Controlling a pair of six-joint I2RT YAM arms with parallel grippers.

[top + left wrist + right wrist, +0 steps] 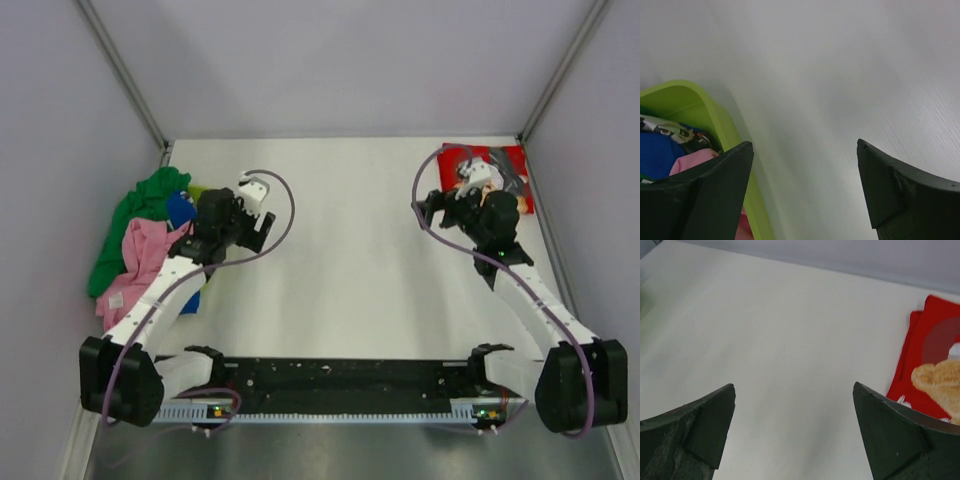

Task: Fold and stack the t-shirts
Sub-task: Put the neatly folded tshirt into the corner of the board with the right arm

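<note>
The red t-shirt with a teddy-bear print (512,165) lies flat at the table's far right corner and also shows in the right wrist view (932,347). A green tee (135,215), a pink tee (140,262) and a blue tee (181,208) are heaped in and over the basket at the left. The blue tee (655,156) and the pink tee (690,162) also show in the left wrist view. My left gripper (260,228) (804,146) is open and empty, just right of the basket. My right gripper (432,210) (794,386) is open and empty, left of the red tee.
The lime-green plastic basket (695,100) stands at the table's left edge, mostly covered by cloth in the top view (197,189). Grey walls close the table at the back and on both sides. The white table surface (350,260) lies between the two arms.
</note>
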